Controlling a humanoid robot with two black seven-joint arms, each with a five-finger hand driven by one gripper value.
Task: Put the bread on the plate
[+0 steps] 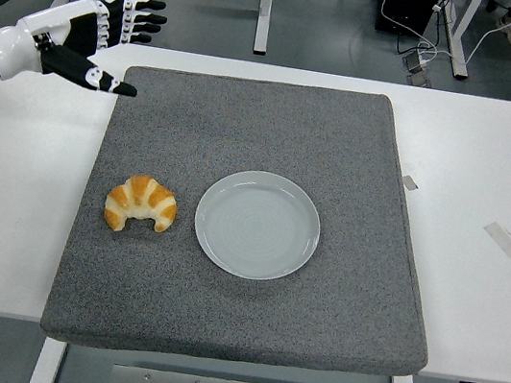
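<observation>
A golden croissant [141, 204] lies on the left part of the grey mat [266, 125], a little left of the empty pale plate [257, 224]. My left hand [100, 36], white with black fingers, comes in from the upper left and hovers over the table's far left corner, well above and behind the croissant. Its fingers are spread out flat, pointing right, and hold nothing. The right arm is out of view.
The mat covers most of the white table [489, 190]. Two bits of tape [501, 237] lie on the table's right side. Desk legs and cables stand on the floor beyond the far edge.
</observation>
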